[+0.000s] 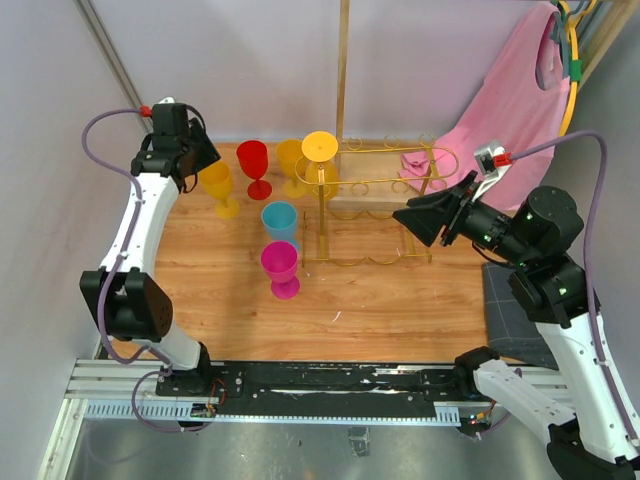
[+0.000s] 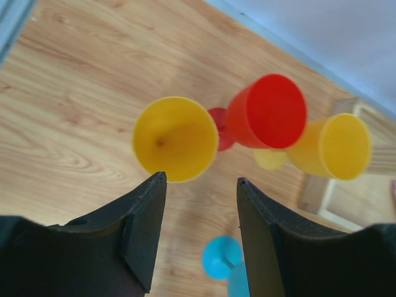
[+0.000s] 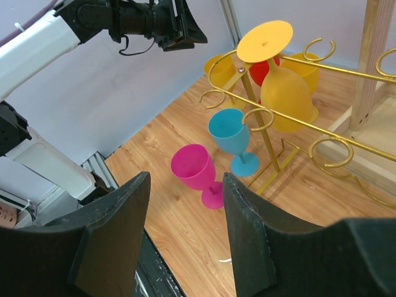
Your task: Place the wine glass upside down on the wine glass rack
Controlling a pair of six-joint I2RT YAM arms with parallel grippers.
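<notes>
**Wine glasses and rack, counted.** Six wine glasses are shown: three yellow, one red wine glass (image 2: pixel 266 111), one blue wine glass (image 3: pixel 230 130) and one magenta wine glass (image 3: pixel 193 168). One wine glass rack (image 1: pixel 385 184) of gold wire is set on the wooden tabletop (image 1: pixel 400 300). The inverted yellow wine glass (image 3: pixel 284 93) is hung in the rack, beyond the right fingers (image 3: pixel 117 229) and to their right. The other five are set upright on the tabletop. The left fingers (image 2: pixel 142 216) are spread apart with nothing gripped. An upright yellow wine glass (image 2: pixel 176 139) is seen just beyond their tips. The right fingers are likewise parted and empty, and the magenta wine glass is seen beyond their tips.
</notes>
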